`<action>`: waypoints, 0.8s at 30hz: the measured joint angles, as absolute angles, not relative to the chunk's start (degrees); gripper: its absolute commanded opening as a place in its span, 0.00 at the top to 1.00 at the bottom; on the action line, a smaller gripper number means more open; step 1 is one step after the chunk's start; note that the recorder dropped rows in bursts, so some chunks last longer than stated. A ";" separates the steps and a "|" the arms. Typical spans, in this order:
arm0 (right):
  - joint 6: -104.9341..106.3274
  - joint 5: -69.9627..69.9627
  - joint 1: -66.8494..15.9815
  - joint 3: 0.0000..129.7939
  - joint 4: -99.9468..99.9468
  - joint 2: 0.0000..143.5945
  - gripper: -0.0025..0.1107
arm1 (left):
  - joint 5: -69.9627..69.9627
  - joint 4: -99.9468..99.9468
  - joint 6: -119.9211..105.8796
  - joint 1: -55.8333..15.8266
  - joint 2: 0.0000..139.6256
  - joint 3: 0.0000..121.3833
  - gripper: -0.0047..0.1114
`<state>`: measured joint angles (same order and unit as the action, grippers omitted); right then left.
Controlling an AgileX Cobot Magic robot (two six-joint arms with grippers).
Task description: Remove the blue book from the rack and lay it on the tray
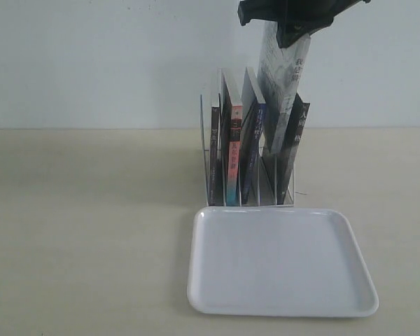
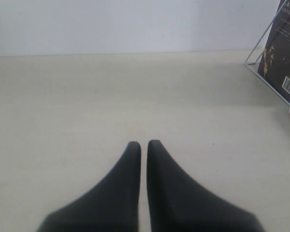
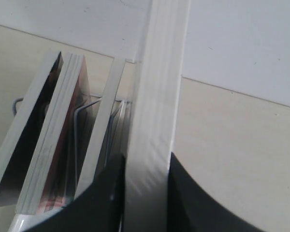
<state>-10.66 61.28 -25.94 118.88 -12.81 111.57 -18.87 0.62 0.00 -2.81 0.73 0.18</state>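
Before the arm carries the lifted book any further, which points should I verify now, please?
1. Right gripper shut on a book: ok.
2. Correct book taken: not ok; it holds the grey-white book, while the blue book stands in the rack.
3. Held book's lower end above the rack: not ok.
4. Tray free: ok.
5. Left gripper shut, apart from the rack: ok.

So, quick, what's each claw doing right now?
Left gripper: jaws shut, holding nothing.
Right gripper: jaws shut on the grey-white book, partly out of the rack.
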 measured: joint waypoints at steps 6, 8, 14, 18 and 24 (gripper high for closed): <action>-10.77 61.28 -25.94 118.88 -12.81 111.57 0.98 | -18.87 0.62 0.00 -2.81 0.73 0.18 0.92; -10.77 61.28 -25.94 118.88 -12.81 111.57 0.98 | -18.87 0.62 0.00 -2.81 0.73 0.18 0.92; -10.77 61.28 -25.94 118.88 -12.81 111.57 0.98 | -18.87 0.62 0.00 -2.81 0.73 0.18 0.92; -10.77 61.05 -25.94 118.88 -12.81 112.67 0.98 | -18.87 0.62 0.00 -2.81 0.73 0.18 0.92; -10.77 60.79 -25.94 118.88 -11.99 116.53 0.98 | -18.87 0.62 0.00 -2.81 0.73 0.18 0.92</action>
